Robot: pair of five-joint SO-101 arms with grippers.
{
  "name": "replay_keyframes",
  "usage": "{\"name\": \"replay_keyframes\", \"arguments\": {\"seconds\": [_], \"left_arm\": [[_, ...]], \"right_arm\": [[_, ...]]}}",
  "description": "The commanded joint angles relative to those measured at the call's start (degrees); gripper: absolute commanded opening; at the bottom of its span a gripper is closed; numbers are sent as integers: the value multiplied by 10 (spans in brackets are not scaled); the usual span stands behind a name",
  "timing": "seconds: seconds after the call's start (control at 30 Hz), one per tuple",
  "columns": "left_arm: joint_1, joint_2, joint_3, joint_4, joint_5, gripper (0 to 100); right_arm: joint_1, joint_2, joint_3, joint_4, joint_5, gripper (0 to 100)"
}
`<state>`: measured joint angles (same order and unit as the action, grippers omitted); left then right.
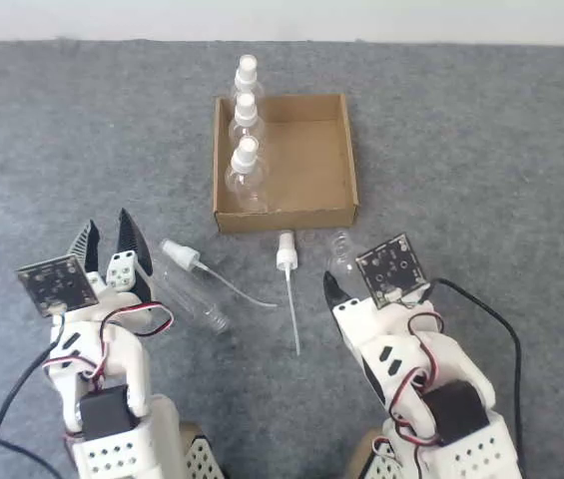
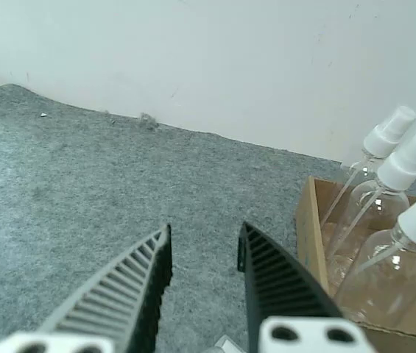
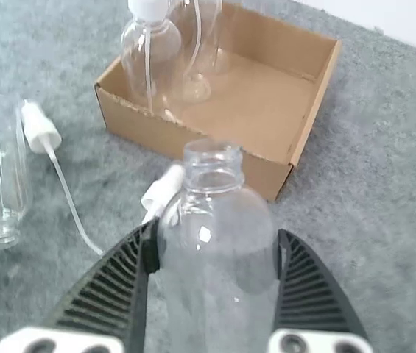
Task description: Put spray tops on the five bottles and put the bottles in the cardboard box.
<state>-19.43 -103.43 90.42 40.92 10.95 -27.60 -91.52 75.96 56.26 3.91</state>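
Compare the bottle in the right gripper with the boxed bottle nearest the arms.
The held bottle has an open neck; the boxed bottle wears a white spray top. The held bottle sits between the right gripper's fingers, outside the cardboard box; the boxed bottle stands free inside it. Both are clear, necks up.

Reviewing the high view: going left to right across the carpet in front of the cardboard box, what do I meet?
left pincer → lying bottle → straight-tubed spray top → upright uncapped bottle
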Motion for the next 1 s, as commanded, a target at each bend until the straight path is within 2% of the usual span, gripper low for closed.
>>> {"name": "replay_keyframes", "arguments": {"seconds": [0.0,0.23,0.33,0.5,0.63,0.8,0.97], "left_arm": [[0,-9,-1,-18,-6,141],[1,-9,-4,-18,-6,141],[9,-9,-4,-18,-6,142],[52,-9,-4,-13,-22,166],[92,-9,-15,25,-40,212],[163,-9,-56,100,-67,215],[215,-8,-70,112,-83,214]], "right_arm": [[0,-42,9,-14,-14,100],[2,-93,34,-15,-15,100],[29,-113,34,-12,-25,100],[84,-124,43,-14,-54,99],[91,-124,74,-32,-55,99],[91,-124,100,-41,-55,101],[111,-124,100,-42,-55,101]]}}
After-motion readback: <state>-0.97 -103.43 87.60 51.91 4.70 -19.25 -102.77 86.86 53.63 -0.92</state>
